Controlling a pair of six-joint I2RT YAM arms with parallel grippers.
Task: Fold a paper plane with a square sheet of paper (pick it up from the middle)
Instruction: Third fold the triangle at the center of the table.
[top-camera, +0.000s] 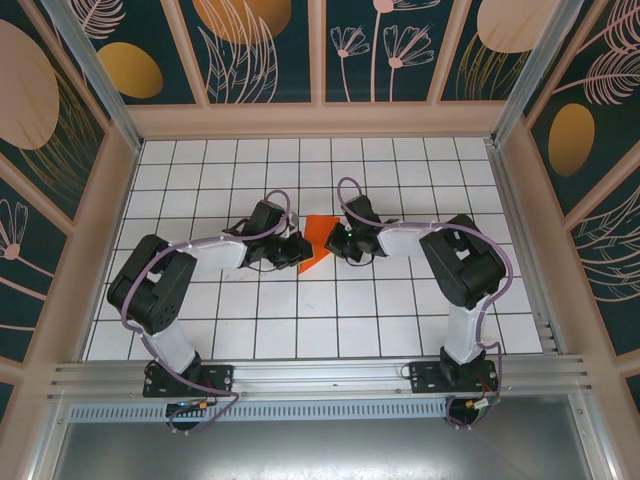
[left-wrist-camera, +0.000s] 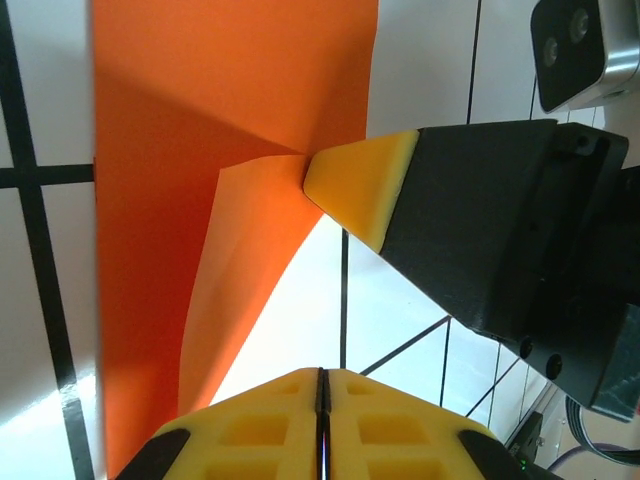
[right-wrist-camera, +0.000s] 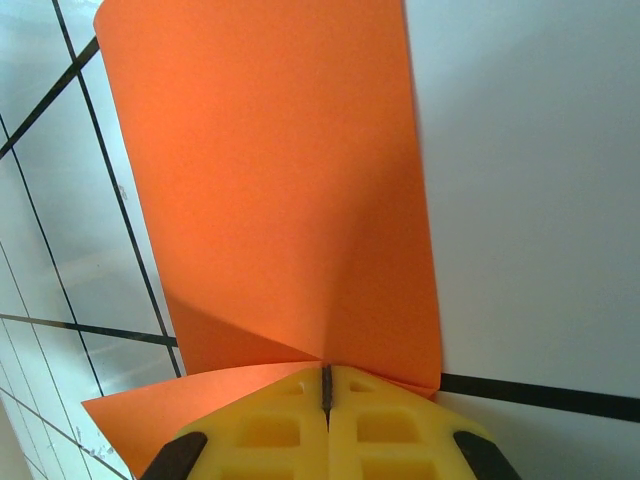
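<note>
At the middle of the gridded table (top-camera: 400, 320), the left gripper (left-wrist-camera: 322, 378) has its pads slightly apart, holding nothing I can make out; just right of it the square sheet of paper (right-wrist-camera: 280, 190) lies with 1 flap raised, its crease point apparently pinched by the right gripper (right-wrist-camera: 326, 372). An early corner fold seems in hand; next, that flap needs pressing flat along its crease. No writing is readable

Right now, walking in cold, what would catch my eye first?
The bright orange paper at the middle of the white gridded table, partly folded. The black left arm and right arm reach it from either side, and the right claw pinches it between yellow fingertips.
</note>
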